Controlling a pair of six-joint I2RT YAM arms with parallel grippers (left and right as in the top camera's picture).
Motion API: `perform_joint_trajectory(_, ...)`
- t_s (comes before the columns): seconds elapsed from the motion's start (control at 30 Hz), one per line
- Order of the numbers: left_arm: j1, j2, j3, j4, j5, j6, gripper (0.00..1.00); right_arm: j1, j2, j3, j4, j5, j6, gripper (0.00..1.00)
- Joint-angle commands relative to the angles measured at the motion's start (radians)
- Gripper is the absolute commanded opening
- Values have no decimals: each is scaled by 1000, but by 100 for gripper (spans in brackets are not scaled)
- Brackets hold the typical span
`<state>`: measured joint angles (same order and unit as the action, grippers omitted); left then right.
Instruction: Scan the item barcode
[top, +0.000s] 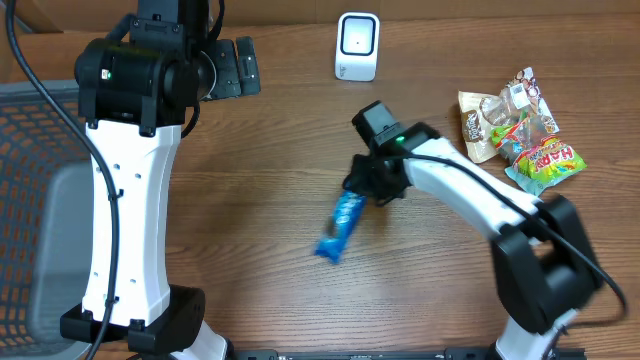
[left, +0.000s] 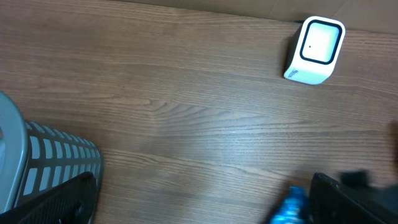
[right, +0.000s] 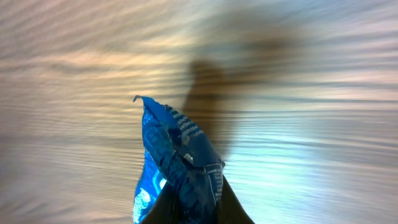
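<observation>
The item is a blue snack packet (top: 341, 226) near the middle of the wooden table. My right gripper (top: 368, 188) is shut on its upper end, and the rest of the packet trails toward the front left. In the right wrist view the crumpled blue packet (right: 177, 162) is pinched between my dark fingers (right: 233, 208), its shadow falling on the table behind it. The white barcode scanner (top: 357, 46) stands at the back centre, its window (left: 315, 51) facing up. My left gripper (top: 235, 68) hangs open at the back left, holding nothing. The blue packet (left: 290, 208) peeks in at the lower right of its view.
A grey mesh basket (top: 40, 200) sits off the table's left side, its rim (left: 37, 155) visible from the left wrist. Several other snack bags (top: 520, 130) lie in a pile at the right back. The left arm's white column (top: 125, 220) stands at the left.
</observation>
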<state>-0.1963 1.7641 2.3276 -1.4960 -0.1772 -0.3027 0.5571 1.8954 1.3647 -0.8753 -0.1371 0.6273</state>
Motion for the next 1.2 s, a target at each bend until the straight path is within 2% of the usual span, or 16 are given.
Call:
perform_joint_trajectory(0.0, 0, 1, -2, 4, -13, 19, 100, 44, -108, 116, -118, 554, -64, 4)
perform_joint_trajectory(0.03, 0, 1, -2, 4, -13, 19, 100, 71, -109, 158, -183, 768, -64, 4)
perform_joint_trajectory(0.13, 0, 1, -2, 4, -13, 19, 100, 121, -103, 159, -187, 1019, -62, 4)
perform_joint_trajectory(0.3, 0, 1, -2, 4, -13, 19, 100, 137, -16, 159, -118, 1092, -60, 4)
perform_joint_trajectory(0.33, 0, 1, -2, 4, -13, 19, 100, 133, 46, 160, -104, 1132, -61, 4)
perform_joint_trajectory(0.57, 0, 1, -2, 4, -13, 19, 100, 149, 202, 160, -119, 1356, -82, 4)
perform_joint_trajectory(0.73, 0, 1, -2, 4, -13, 19, 100, 185, 202, 172, -125, 1310, -87, 4)
perform_joint_trajectory(1.1, 0, 1, -2, 4, -13, 19, 100, 304, 211, 171, -80, 855, -97, 4)
perform_joint_trajectory(1.17, 0, 1, -2, 4, -13, 19, 100, 318, 211, 171, -74, 831, -148, 14)
